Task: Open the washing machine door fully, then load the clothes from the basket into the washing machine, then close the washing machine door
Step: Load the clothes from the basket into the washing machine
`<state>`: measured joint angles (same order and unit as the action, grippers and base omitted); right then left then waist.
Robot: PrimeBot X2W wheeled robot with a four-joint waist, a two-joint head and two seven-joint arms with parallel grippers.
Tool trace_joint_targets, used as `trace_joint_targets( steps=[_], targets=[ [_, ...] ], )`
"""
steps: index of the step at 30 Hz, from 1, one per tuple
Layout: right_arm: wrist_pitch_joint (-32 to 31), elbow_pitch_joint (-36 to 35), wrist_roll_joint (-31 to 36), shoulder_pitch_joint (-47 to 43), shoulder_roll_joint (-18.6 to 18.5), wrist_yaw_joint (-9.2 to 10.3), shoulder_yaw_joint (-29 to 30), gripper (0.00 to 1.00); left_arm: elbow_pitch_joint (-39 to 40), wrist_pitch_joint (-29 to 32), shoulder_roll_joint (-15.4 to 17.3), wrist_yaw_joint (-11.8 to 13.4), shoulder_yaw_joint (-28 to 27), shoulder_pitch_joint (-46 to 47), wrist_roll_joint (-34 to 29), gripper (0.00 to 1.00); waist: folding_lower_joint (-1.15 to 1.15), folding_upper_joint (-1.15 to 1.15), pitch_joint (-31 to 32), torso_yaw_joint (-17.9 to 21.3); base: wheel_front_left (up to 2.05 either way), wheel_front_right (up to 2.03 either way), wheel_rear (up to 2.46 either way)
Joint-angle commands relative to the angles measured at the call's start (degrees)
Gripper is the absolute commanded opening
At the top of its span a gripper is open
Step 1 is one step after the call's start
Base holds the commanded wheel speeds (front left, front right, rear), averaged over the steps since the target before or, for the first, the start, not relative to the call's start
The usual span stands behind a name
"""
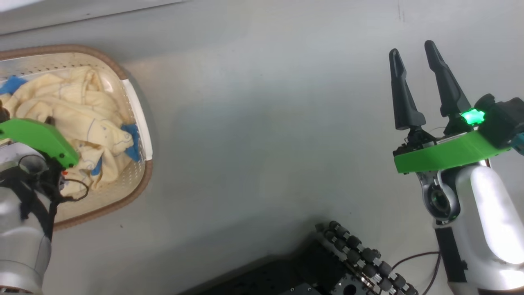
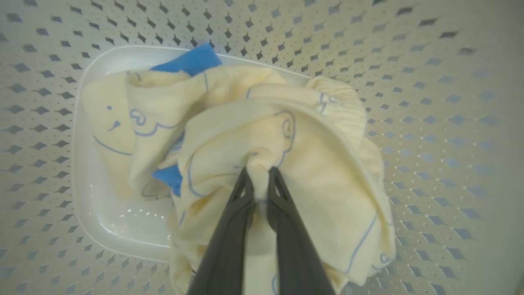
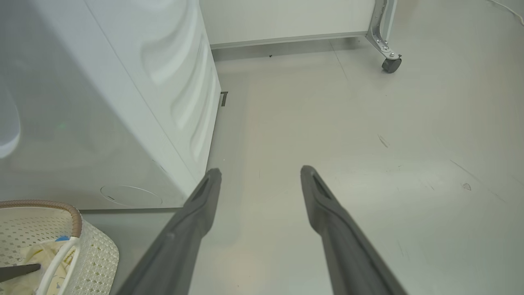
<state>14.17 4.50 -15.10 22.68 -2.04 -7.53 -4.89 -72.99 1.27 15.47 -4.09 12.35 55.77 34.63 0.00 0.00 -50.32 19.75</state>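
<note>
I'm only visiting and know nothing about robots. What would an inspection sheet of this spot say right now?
Surface: bare grey floor, faint scuffs.
Job's things: clothes heaped in the basket; washing machine stands near it, white side showing.
Clutter: nothing seen.
Grippers: left gripper shut, fingers pinching a fold of the clothes; right gripper open, empty, over the floor.
Cables: black wires at the left wrist; dark cable by the right arm.
Surroundings: castor wheel under a white panel; robot's dark base.

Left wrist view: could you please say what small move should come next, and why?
Probably a straight lift: the left end effector is shut on a fold of the cream-yellow garment, which lies inside the basket, so raising it should clear the walls.
</note>
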Motion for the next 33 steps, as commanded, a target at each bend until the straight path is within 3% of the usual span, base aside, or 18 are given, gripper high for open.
trace_joint_targets(
  steps=[1, 11, 17, 28, 33],
  targets=[
    [-0.11, -1.84, 0.78, -2.44, -0.84, 0.04, 0.24, 1.0, 1.31, -2.77, 1.3, -0.31, -0.35, -2.12, -0.78, 0.0, 0.0, 0.0, 1.87, -1.96, 0.0, 0.0, 0.0],
    [-3.03, -4.57, 4.23, -5.45, -0.84, 0.04, 3.45, 1.0, 3.38, -13.53, -2.19, -1.23, 1.61, -3.86, -2.19, 0.0, 0.0, 0.0, 8.74, -7.26, 0.0, 0.0, 0.0],
    [-5.51, -6.84, 6.5, -8.22, -0.84, 0.04, 5.46, 1.0, 7.89, -16.14, -3.73, -1.35, 1.75, -7.14, -3.18, 0.0, 0.0, 0.0, 14.72, -10.46, 0.0, 0.0, 0.0],
    [-8.95, -9.88, 8.45, -13.05, -0.84, 0.04, 7.67, 1.0, 35.27, -16.25, -4.43, 3.98, -2.93, -23.25, -10.73, 0.0, 0.0, 0.0, 25.31, -13.9, 0.0, 0.0, 0.0],
    [-10.06, -10.69, 8.26, -15.62, -0.84, 0.04, 9.17, 1.0, 44.03, -16.26, -5.39, 4.99, -3.35, -29.79, -12.99, 0.0, 0.0, 0.0, 29.58, -15.71, 0.0, 0.0, 0.0]
  ],
)
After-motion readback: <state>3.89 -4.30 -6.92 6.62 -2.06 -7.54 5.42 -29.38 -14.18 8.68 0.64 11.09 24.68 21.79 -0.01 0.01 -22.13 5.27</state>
